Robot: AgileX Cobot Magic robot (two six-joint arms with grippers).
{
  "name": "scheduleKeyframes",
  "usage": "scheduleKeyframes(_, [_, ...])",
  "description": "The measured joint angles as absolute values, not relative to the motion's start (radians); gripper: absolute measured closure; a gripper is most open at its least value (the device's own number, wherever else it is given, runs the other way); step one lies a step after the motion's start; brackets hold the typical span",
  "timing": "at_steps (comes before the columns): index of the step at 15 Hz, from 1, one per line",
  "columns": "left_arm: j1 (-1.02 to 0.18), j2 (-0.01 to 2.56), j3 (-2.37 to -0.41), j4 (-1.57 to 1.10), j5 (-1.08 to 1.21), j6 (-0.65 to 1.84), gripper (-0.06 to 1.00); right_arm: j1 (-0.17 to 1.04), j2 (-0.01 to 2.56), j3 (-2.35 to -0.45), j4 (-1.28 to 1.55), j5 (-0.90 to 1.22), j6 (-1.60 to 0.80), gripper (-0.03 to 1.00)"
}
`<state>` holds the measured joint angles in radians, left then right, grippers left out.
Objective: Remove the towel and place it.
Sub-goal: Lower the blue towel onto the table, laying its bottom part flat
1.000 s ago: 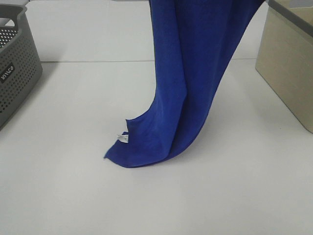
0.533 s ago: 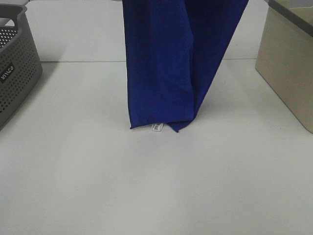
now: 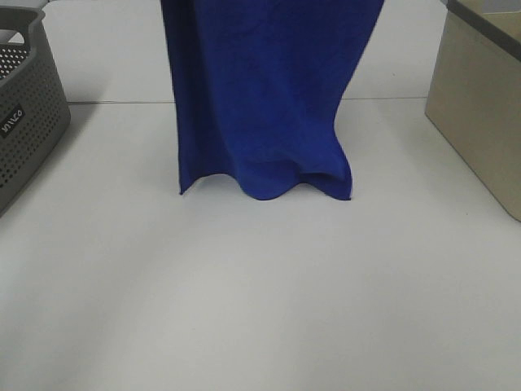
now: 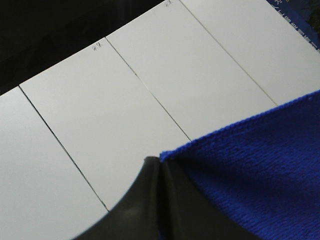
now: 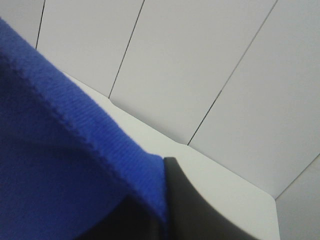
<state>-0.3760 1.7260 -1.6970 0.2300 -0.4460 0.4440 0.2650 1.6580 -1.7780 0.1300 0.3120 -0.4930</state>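
Observation:
The royal-blue towel (image 3: 260, 98) hangs spread wide from above the top of the exterior view. Its lower edge ripples just above or at the white table (image 3: 244, 293). Both grippers are out of that view. In the left wrist view my left gripper (image 4: 160, 167) is shut on a top corner of the towel (image 4: 250, 175). In the right wrist view my right gripper (image 5: 162, 200) is shut on the other top corner of the towel (image 5: 65, 165). The white tag does not show.
A grey perforated basket (image 3: 28, 114) stands at the left edge of the table. A beige bin (image 3: 480, 106) stands at the right edge. White wall panels (image 4: 125, 90) fill both wrist views behind the grippers.
The towel has been lifted and spread wider. Its bottom left the table, the hanging fold opened out toward the left, and the white tag went out of sight.

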Motion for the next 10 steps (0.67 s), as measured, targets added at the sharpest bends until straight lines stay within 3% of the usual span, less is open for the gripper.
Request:
scheduleKeyframes(5, [-0.329, 1.907, -1.797, 0.224, -0.543, 0.453, 0.94, 0.265, 1.8, -1.796, 0.126, 0.019, -0.494, 0.95])
scheduleKeyframes(8, [-0.327, 2.094, -2.086, 0.223, -0.542, 0.516, 0.94, 0.265, 1.913, -1.958, 0.121, -0.027, -0.495, 0.95])
scheduleKeyframes(10, [-0.327, 2.263, -2.399, 0.223, -0.468, 0.523, 0.94, 0.262, 2.003, -2.128, 0.121, -0.027, -0.494, 0.95])
